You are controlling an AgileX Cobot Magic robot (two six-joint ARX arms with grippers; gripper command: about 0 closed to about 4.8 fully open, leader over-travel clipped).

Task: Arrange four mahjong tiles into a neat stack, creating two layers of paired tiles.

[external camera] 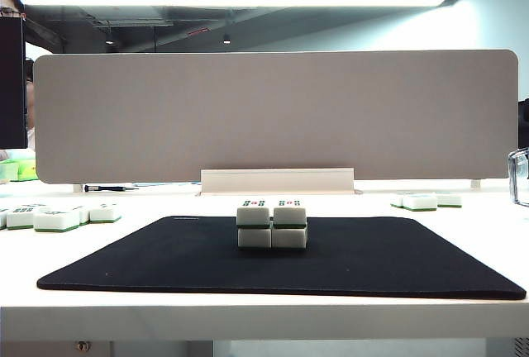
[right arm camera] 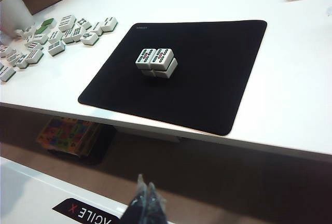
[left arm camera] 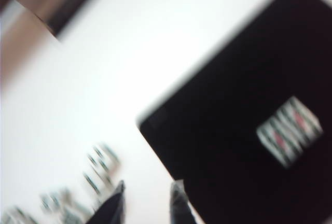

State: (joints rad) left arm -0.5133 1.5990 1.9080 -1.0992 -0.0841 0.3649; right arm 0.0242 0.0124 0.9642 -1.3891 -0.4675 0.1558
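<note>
While the stack [external camera: 272,225] of four mahjong tiles [right arm camera: 156,61] is sitting two wide and two high near the middle of the black mat [external camera: 149,258], the left gripper [left arm camera: 147,203], partly shut on nothing, is hanging blurred over the white tabletop [left arm camera: 155,42] just off the mat's corner; the right gripper [right arm camera: 146,193] is hovering pinched together and empty beyond the tabletop's near edge

A ceiling strip light [external camera: 231,0] gives bright, even light in the exterior view, with glare on the white table [external camera: 463,233]. The left wrist view is heavily motion-blurred and overexposed. The right wrist view is sharp; floor below the table edge is dim.
</note>
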